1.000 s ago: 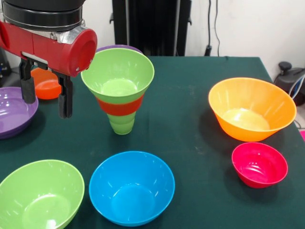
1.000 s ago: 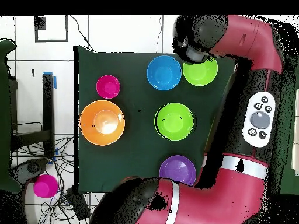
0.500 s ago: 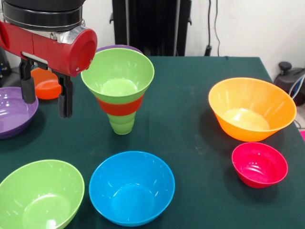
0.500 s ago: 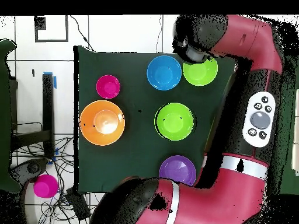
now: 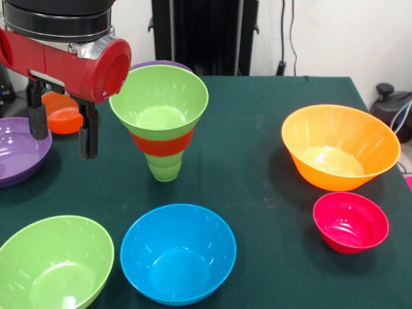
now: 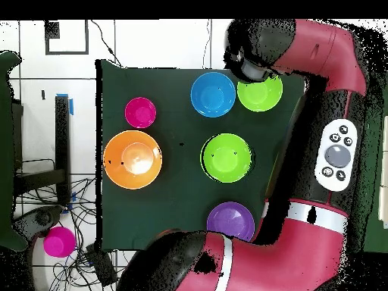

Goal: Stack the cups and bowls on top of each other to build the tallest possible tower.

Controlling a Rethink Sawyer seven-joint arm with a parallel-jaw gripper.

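Nothing has moved since the earlier frames. On the green bench (image 5: pixel 270 180) sit, largest first, the large orange bowl (image 5: pixel 340 147), the tower (image 5: pixel 161 119) (lime-green bowl over an orange-red bowl over a light-green cup), the blue bowl (image 5: pixel 177 252) and the small pink-red bowl (image 5: pixel 351 222). Left of the tower hangs the end effector (image 5: pixel 63 136), fingers spread, empty.

Lab: floor cables (image 6: pixel 72 208), robot arm (image 6: pixel 326 151)

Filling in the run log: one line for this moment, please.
gripper: open, empty, beside tower | tower: cup, orange-red bowl, green bowl | blue bowl: loose
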